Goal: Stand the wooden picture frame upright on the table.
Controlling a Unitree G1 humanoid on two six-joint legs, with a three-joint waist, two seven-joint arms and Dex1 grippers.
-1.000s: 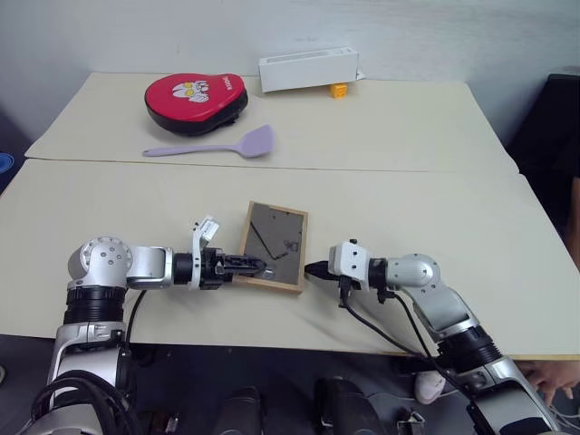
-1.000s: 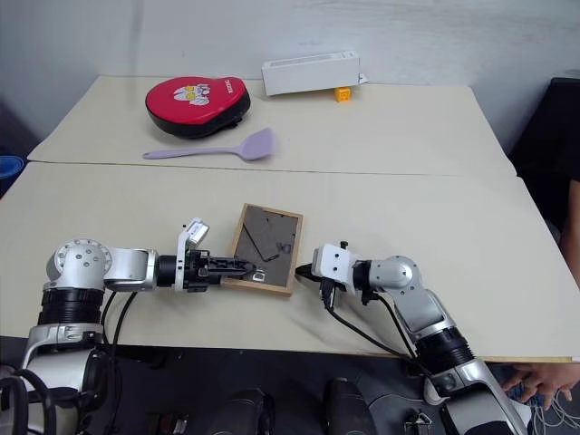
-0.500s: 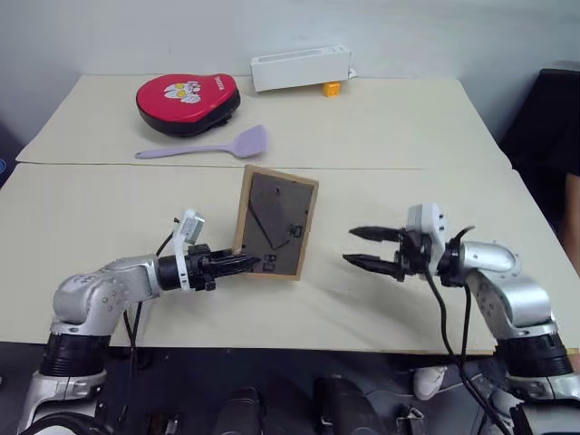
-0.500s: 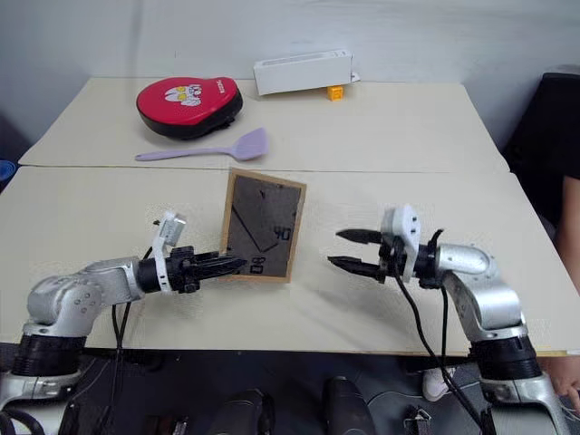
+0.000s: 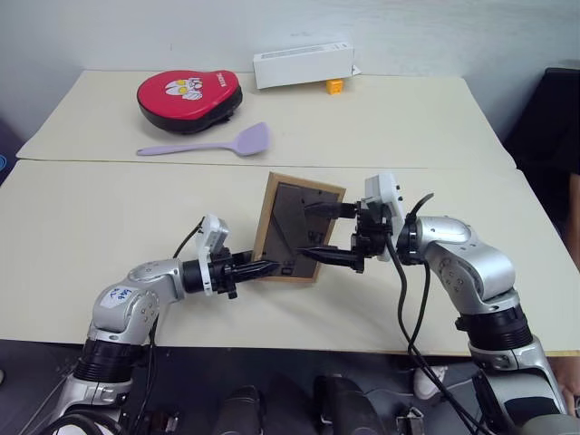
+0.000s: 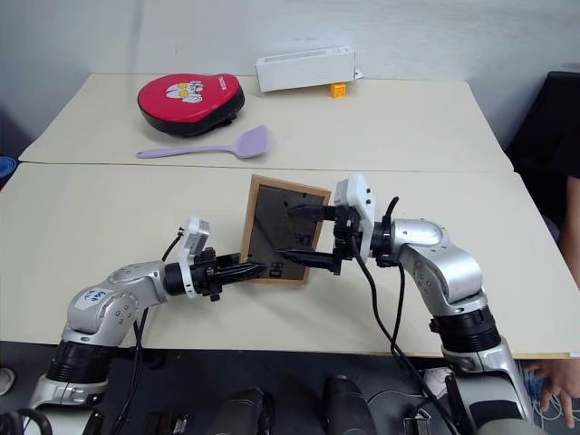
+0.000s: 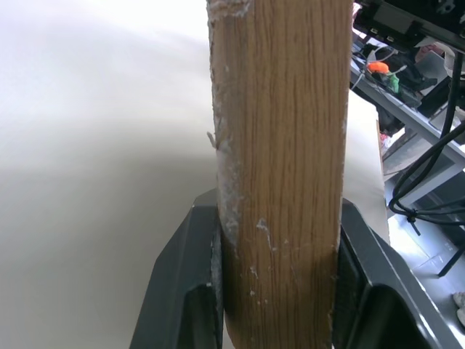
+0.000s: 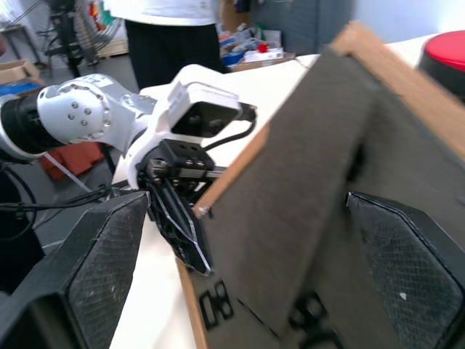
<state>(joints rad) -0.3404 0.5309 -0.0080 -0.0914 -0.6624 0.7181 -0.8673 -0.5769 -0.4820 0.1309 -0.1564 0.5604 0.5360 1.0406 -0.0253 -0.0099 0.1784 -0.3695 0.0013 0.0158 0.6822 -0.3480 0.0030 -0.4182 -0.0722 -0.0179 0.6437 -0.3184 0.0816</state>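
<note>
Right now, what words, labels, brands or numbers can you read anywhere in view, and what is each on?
No text can be read clearly.
On the red pad: white lettering beside a cartoon print, too small to read.
On the sticker on the left arm: handwritten marks, blurred.
On the white box: no lettering that can be made out.
On the wooden picture frame: dark back with small fittings, no text.

You see the wooden picture frame (image 5: 297, 229) at centre, its border light oak with visible grain and its back dark grey-brown, on the plain cream-beige table (image 5: 109, 217). At upper left sits a red pad (image 5: 188, 91) with a black rim and white cartoon print, with a lilac spatula (image 5: 208, 145) below it. At top centre sits a white oblong box (image 5: 302, 65) beside a small orange block (image 5: 335, 86).
</note>
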